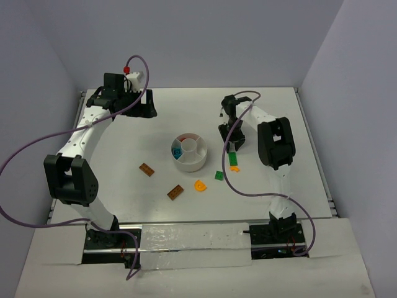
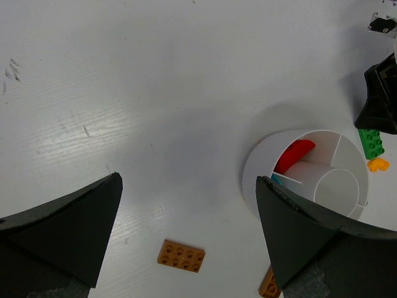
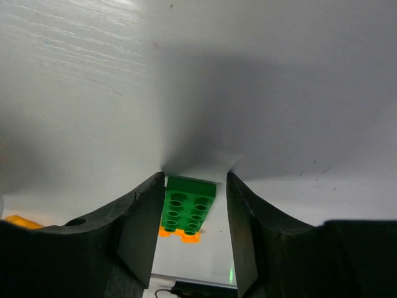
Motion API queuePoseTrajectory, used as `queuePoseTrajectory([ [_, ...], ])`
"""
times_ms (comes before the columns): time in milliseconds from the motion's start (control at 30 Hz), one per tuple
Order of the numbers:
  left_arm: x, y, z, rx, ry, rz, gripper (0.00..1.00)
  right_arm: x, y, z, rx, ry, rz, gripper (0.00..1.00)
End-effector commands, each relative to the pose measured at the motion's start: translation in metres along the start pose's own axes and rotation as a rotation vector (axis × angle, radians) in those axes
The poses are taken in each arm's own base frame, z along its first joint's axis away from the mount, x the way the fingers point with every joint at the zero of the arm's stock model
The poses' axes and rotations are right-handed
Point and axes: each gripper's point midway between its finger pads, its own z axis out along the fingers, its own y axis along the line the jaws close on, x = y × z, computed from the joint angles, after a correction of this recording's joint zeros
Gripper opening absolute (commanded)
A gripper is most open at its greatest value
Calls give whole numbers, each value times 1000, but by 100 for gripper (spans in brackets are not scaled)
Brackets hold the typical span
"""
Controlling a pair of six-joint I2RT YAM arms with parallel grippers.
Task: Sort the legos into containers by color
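The round white dish [image 1: 190, 162] stands mid-table; one wedge holds a red lego [image 1: 184, 139], another a teal one [image 1: 177, 149]. My right gripper [image 1: 232, 144] stands just right of the dish, fingertips down on the table. In the right wrist view it [image 3: 195, 176] is open and straddles a green lego [image 3: 188, 203]. The brick lies against the left finger, with a gap to the right one. An orange piece [image 3: 180, 234] lies at the brick's near end. My left gripper [image 1: 142, 105] hangs wide open at the far left, holding nothing.
Loose on the table in front of the dish are two brown legos [image 1: 146, 169] [image 1: 175, 192], a yellow-orange lego [image 1: 200, 185] and a small green lego [image 1: 218, 176]. The left wrist view shows the dish [image 2: 260, 162] and two brown legos [image 2: 180, 256] below its fingers.
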Motion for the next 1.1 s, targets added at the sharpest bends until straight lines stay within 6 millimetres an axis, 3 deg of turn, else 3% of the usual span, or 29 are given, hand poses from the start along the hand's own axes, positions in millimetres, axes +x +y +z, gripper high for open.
queuePoseTrajectory([
  [0, -8, 2, 2, 2, -26, 2, 99, 4, -4, 15, 4, 47, 45, 50],
  [200, -7, 3, 1, -3, -17, 15, 99, 9, -8, 15, 11, 60, 17, 50],
  [267, -6, 3, 1, -4, -17, 15, 99, 15, -8, 15, 5, 80, 14, 54],
  [367, -1, 3, 2, 1, -12, 9, 99, 28, -5, 12, -13, 105, 16, 69],
  [467, 0, 1, 2, 8, -14, 3, 99, 40, -4, 14, -24, 137, 25, 71],
  [567, 0, 1, 1, 4, -19, 4, 99, 48, -3, 19, -27, 162, 36, 66],
  [900, 2, 2, -1, -2, -16, 7, 99, 22, -3, 22, -25, 109, 39, 39],
  [1067, -1, 1, -1, 4, -18, 11, 99, 13, 6, 8, -86, 54, 3, 8],
])
